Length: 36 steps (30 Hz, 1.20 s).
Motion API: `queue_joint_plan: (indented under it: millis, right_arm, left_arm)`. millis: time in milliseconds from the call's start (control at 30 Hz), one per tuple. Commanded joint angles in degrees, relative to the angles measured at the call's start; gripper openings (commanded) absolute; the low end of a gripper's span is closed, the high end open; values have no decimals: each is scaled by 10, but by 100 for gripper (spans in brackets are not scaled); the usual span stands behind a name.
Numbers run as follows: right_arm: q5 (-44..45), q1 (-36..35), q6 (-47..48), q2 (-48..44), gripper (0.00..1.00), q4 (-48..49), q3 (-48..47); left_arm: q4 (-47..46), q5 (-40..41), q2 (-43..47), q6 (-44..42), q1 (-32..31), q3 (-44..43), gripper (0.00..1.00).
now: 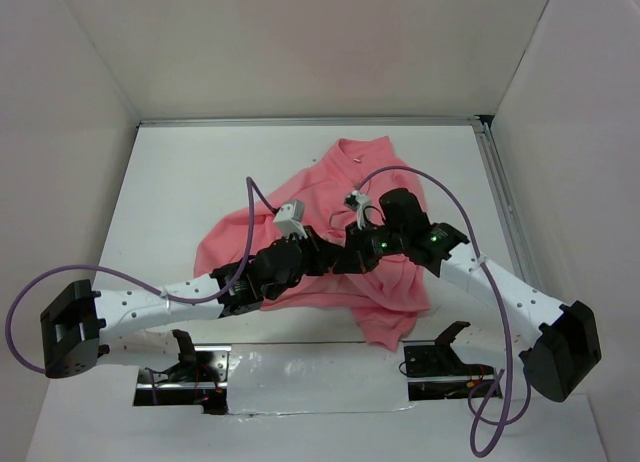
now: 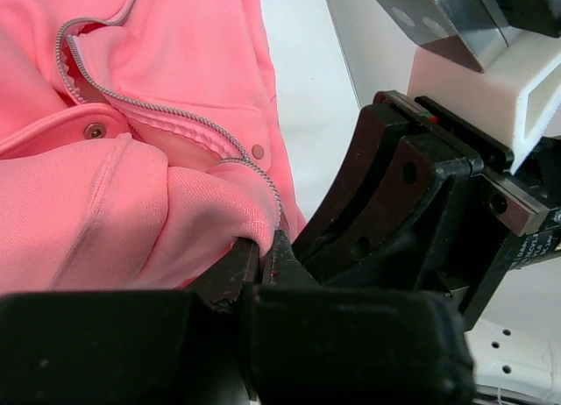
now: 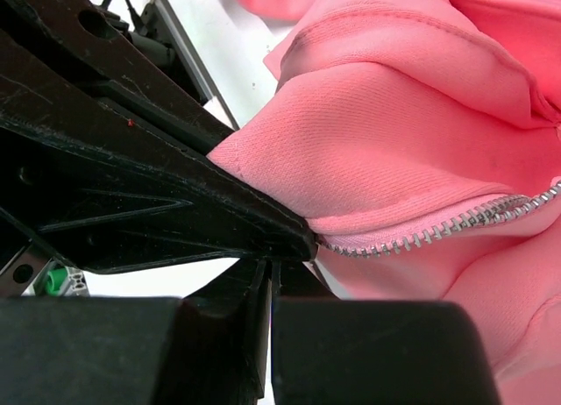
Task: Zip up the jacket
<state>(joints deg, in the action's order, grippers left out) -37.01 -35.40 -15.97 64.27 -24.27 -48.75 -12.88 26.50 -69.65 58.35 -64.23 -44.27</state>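
The salmon-pink jacket point(image 1: 350, 182) lies crumpled mid-table with both arms meeting over its lower part. My left gripper point(image 1: 335, 250) is shut on the jacket's edge beside the zipper teeth point(image 2: 175, 116); in the left wrist view its jaws point(image 2: 263, 247) pinch a fold of the pink fleece point(image 2: 175, 72). My right gripper point(image 1: 358, 250) sits tip to tip against it, and its dark fingers point(image 2: 377, 186) fill the right of that view. In the right wrist view my right gripper point(image 3: 273, 269) is shut just below the end of the zipper point(image 3: 438, 230). Nothing shows between its fingers. The left gripper's fingers point(image 3: 175, 195) cross in front.
White enclosure walls surround the table, with a metal rail point(image 1: 500, 202) along its right edge. Purple cables point(image 1: 440, 182) loop over both arms. Two black mounts point(image 1: 185, 347) point(image 1: 440, 344) stand at the near edge. Two metal snaps point(image 2: 95, 131) point(image 2: 257, 151) sit beside the zipper.
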Motion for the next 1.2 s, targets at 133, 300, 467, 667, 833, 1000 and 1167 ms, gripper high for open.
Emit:
queue_joint_plan:
  millis: [133,300,467,667,833,1000,1167]
  right_arm:
    - [26,16,19,-34,0,-3,-12]
    - [82,27,21,-43,0,-55,-12]
    - [152,44,-1,-64,0,-60,-6]
    - [118,56,2,-89,0,-47,-2]
    - [176,51,-19,-90,0,-54,-7]
    - [275,47,-78,-128,0,-23,8]
    - [368,45,-115,-160,0,-28,7]
  left_arm:
    - [-67,-37,6,-41,-6,-1,0]
    - [-64,-29,14,-65,-5,7,0]
    - [-50,-42,28,-80,-6,10,0]
    - [-42,-59,31,-100,-6,18,0]
    - [-53,-79,36,-122,-6,22,0]
    - [-28,-87,36,-119,-5,9,0]
    - [60,-73,27,-86,-5,-9,0]
